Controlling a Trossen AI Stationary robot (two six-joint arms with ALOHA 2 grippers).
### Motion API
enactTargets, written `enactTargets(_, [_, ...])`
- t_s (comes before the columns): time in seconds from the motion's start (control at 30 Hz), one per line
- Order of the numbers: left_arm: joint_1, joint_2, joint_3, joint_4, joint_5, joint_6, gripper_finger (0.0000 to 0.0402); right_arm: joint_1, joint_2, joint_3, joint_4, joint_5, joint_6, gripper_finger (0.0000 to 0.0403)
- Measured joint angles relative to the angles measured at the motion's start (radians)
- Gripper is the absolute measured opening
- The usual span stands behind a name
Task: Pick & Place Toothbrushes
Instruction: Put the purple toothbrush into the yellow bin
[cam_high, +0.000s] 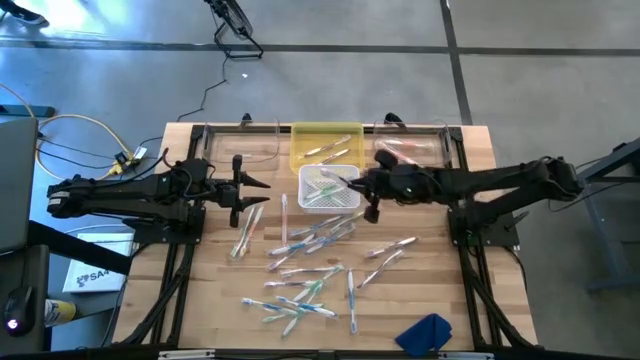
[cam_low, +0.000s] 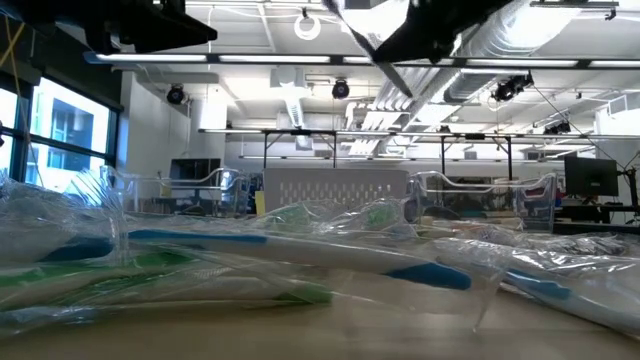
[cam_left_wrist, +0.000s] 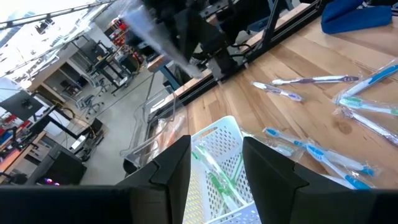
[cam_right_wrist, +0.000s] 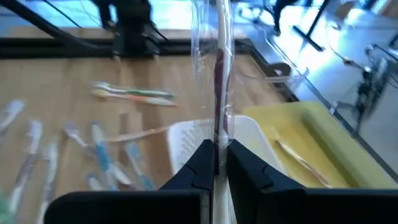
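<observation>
From above, the right gripper (cam_high: 352, 184) hangs over the white basket (cam_high: 329, 190); loose toothbrushes (cam_high: 300, 265) litter the desk (cam_high: 440, 280). Its wrist view shows fingers (cam_right_wrist: 202, 163) clenched on a wrapped toothbrush (cam_right_wrist: 222, 68), probably light, stiff, slippery; grip mid-handle. The left gripper (cam_left_wrist: 216, 171) fingers are released, empty.

Left gripper (cam_left_wrist: 216, 163) jaws apart facing white basket (cam_left_wrist: 217, 134) holding green toothbrushes (cam_left_wrist: 219, 184); blue-handled toothbrushes (cam_left_wrist: 314, 152) scattered on counter (cam_left_wrist: 249, 106).

Bright ceiling lamps (cam_low: 307, 26) light my table (cam_high: 440, 290) evenly, leaving soft, faint shadows. At table height the nearest wrapped toothbrushes (cam_low: 300, 262) blur and their plastic glares. My right wrist picture is smeared.
</observation>
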Motion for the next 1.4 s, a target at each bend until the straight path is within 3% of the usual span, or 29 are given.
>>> enactTargets(0.37, [0.000,0.000,0.000,-0.028,0.000,0.002,0.0141,-0.260,0.236,0.195,-0.116,-0.259,-0.033,0.0017])
enactTargets(0.83, [0.000,0.000,0.000,-0.050,0.000,-0.013,0.0141,-0.459,0.496,0.456,-0.306,-0.331,-0.054,0.0017])
enactTargets(1.4, [0.000,0.000,0.000,-0.050,0.000,-0.015,0.0141,-0.595,0.610,0.480,-0.301,-0.421,-0.142,0.0017])
